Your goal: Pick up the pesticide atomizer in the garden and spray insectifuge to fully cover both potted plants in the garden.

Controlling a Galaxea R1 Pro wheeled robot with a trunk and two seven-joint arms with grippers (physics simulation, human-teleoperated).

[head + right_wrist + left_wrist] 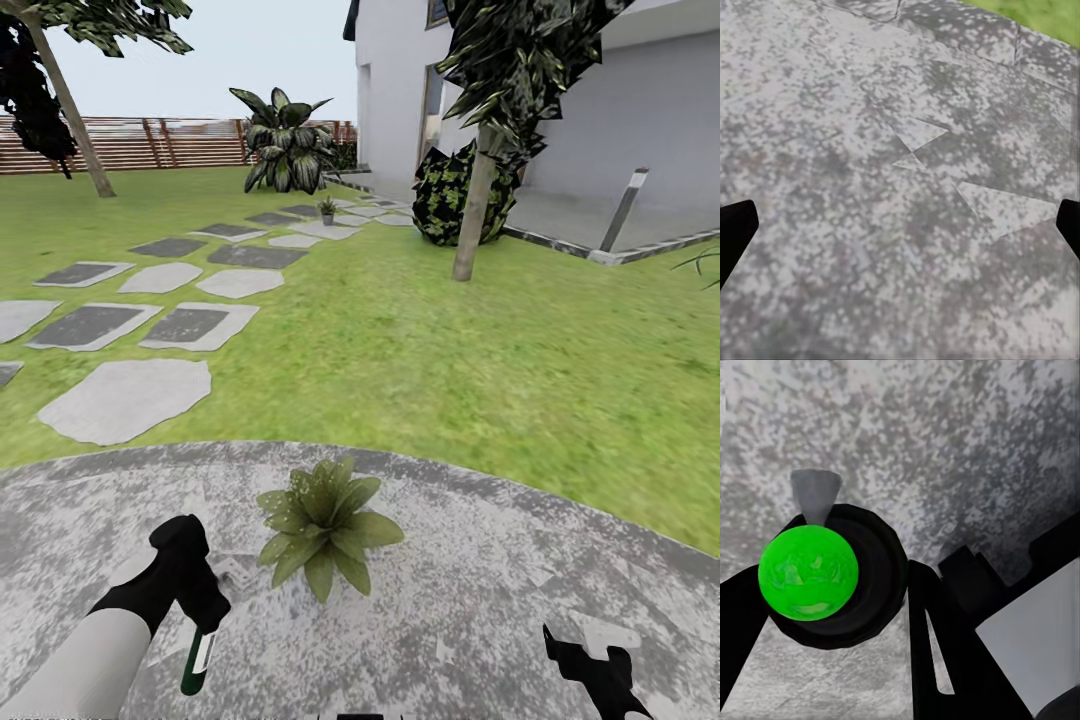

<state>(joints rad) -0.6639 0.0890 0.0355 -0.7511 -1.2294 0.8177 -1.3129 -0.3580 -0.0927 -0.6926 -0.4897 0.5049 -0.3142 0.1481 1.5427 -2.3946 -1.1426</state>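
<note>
Pesticide atomizer (pixel 197 660), a small dark green-black spray bottle with a pale band, hangs from the left gripper (pixel 205 610) over the round grey mottled paved patio (pixel 480 600), just left of the nearer plant; in the left wrist view its round body shows end-on with a bright green disc (pixel 808 573), the black fingers (pixel 937 660) pressed against both its sides, so the jaws are clamped on the bottle. Around it, largest first: the fenced green lawn of the garden (pixel 420 340) spreads beyond the patio; a white-walled house (pixel 600 110) stands at the right; a wooden slat fence (pixel 150 143) closes the far side; grey irregular stepping stones (pixel 125 398) run away to the left; a big dark striped-leaf shrub (pixel 285 140) rises at the path's far end. One low potted plant of broad pointed green leaves (pixel 325 528) sits on the patio near its edge; the second small potted plant (pixel 327 209) stands far off among the stones. The right gripper (pixel 585 660) hovers low over the patio, its black fingertips (pixel 735 232) wide apart with nothing between them.
</note>
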